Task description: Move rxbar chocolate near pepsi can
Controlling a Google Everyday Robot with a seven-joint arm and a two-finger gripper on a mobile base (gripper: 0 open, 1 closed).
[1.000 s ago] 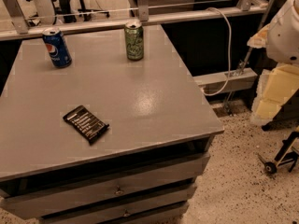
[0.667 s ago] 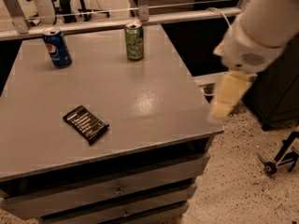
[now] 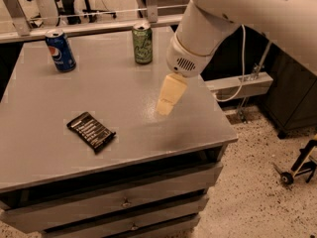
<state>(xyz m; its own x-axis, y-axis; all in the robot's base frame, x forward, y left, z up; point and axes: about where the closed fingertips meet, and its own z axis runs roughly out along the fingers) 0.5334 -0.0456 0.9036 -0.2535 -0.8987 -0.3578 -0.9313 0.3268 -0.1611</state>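
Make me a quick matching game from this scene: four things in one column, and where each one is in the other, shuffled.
Column 1
1. pepsi can
2. green can
3. rxbar chocolate
4. claw

Column 2
A. lying flat toward the front left of the table
B. hanging over the table's right half, touching nothing
C. standing at the back left corner
D. standing at the back edge, near the middle

Pairs: 1-C, 2-D, 3-A, 4-B
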